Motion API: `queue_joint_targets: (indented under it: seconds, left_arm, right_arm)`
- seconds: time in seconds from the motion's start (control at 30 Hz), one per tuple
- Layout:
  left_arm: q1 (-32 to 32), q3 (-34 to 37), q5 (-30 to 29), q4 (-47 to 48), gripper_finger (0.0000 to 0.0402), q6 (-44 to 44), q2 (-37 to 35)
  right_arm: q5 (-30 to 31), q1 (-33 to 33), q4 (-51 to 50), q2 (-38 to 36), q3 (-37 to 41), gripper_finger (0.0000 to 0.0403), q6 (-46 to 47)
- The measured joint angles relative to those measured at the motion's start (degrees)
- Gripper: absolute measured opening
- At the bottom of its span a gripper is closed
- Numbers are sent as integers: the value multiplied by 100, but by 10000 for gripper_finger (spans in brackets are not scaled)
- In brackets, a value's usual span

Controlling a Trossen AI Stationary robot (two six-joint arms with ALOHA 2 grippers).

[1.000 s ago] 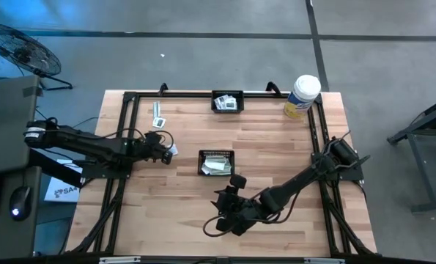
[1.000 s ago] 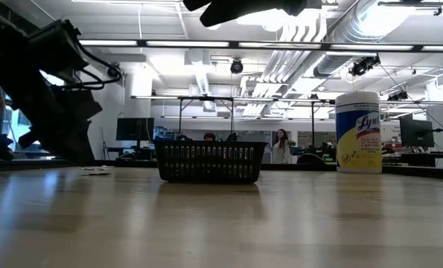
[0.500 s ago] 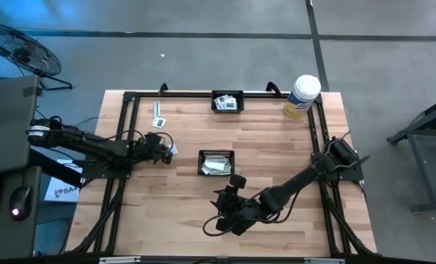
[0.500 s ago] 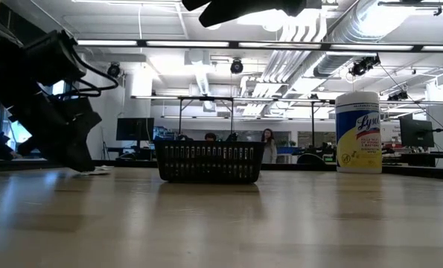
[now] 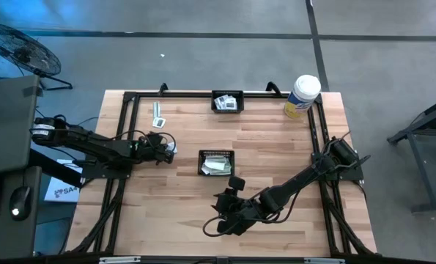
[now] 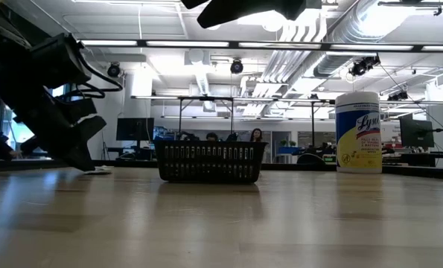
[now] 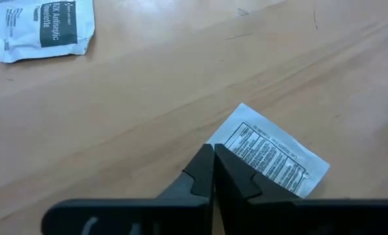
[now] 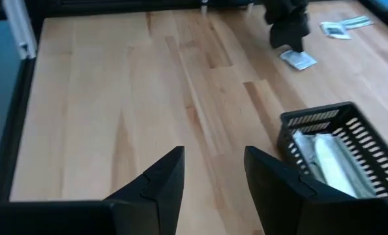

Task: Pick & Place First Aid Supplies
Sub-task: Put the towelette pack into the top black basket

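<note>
The left claw is pinched shut on a square white packet near the tabletop's left edge. The right claw waits partly open. Next, I think: lift the packet and carry it to a basket.

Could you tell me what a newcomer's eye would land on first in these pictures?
Probably the left gripper, shut on the edge of a white printed packet lying on the table's left side. Next, the black basket of supplies at mid-table, and the white-and-yellow canister at the far right corner.

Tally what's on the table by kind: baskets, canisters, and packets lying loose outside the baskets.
black baskets: 2
canister: 1
loose packets: 3
Total: 6
</note>
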State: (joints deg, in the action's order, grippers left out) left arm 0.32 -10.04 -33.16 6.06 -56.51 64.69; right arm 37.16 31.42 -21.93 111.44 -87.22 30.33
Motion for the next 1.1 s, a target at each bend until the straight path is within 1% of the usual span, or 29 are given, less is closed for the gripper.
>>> queue_joint_targets:
  seconds: [0.07, 0.17, 0.23, 0.4, 0.53, 0.63, 0.73, 0.87, 0.97, 1.1]
  left_arm:
    - [4, -116, 57, 88, 1, 167, -142]
    - [4, -380, 89, 315, 1, 477, -406]
    - [4, -618, 19, 211, 0, 757, -588]
    - [-30, -1024, -75, 218, 0, 1382, -875]
    - [-112, -1292, -364, 141, 0, 1839, -961]
    - [102, -1556, -432, 92, 0, 2179, -918]
    - [463, -1816, -219, -36, 0, 2568, -694]
    - [1066, -2317, 240, -439, 0, 3289, -106]
    - [1500, -2809, 677, -619, 0, 3704, 609]
    - [1948, -3782, 1048, -576, 0, 4171, 1803]
  right_arm:
    - [-118, 2, 0, 0, 0, 154, -22]
    - [-137, 2, 0, 0, 0, 154, -31]
    - [-131, 2, 10, 0, 0, 154, -36]
    - [121, 2, 20, -2, -2, 154, -39]
    - [299, -83, 10, -28, -2, 154, -36]
    - [429, -167, -82, -126, -2, 154, -38]
    - [438, -191, -298, -378, -2, 154, 14]
    - [306, -42, -751, -796, -5, 154, 114]
    - [206, 103, -1257, -1014, -9, 154, 255]
    - [90, 254, -1647, -1188, -10, 154, 422]
